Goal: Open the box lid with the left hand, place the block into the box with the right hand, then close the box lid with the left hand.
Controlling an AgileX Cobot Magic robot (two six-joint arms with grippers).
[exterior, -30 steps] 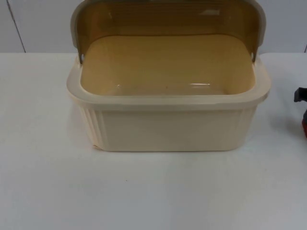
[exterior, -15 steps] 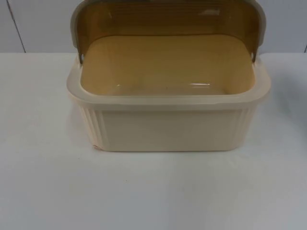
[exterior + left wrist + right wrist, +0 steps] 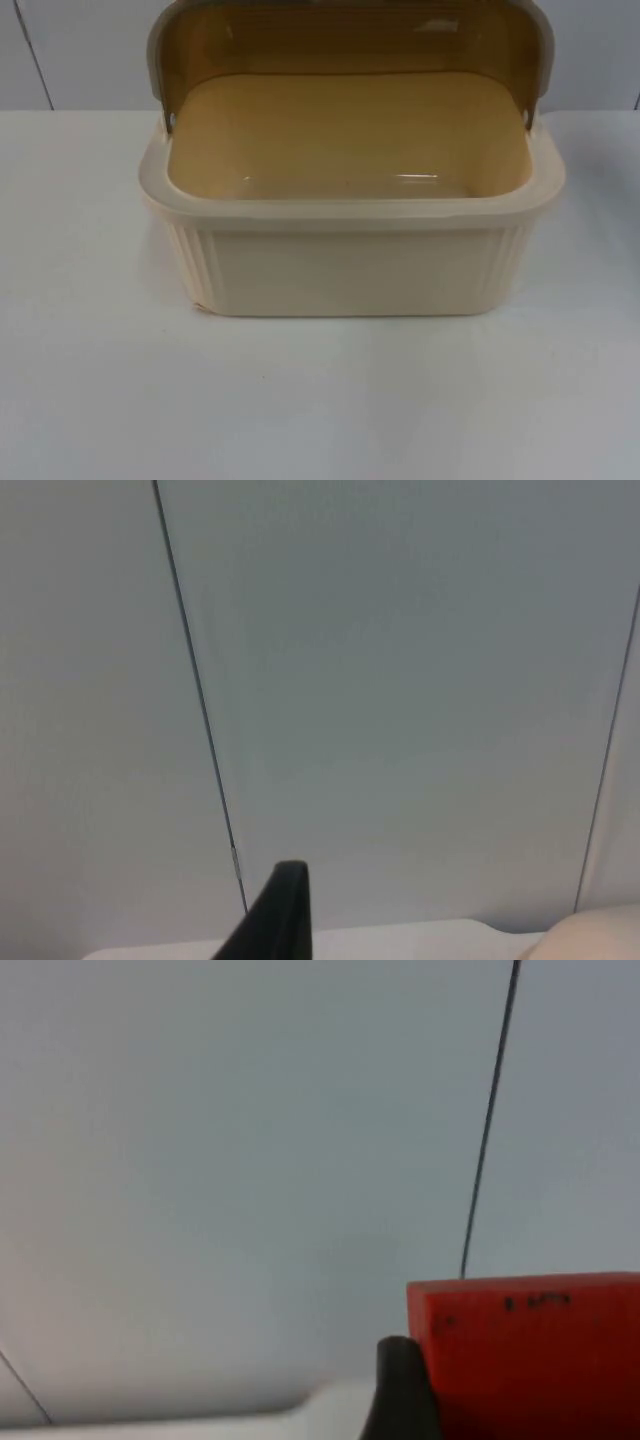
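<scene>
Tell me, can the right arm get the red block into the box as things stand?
Probably yes. The lid stands tipped back, leaving the box open on top with nothing inside, and the right gripper has the red block against its fingertip, facing the grey wall.

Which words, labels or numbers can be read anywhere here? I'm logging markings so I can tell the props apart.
Red block beside the right gripper's fingertip: a short dark printed marking near its upper edge, too blurred to read.
Cream box and its open amber lid: no text to be seen.
Grey partition wall and white table: none.
</scene>
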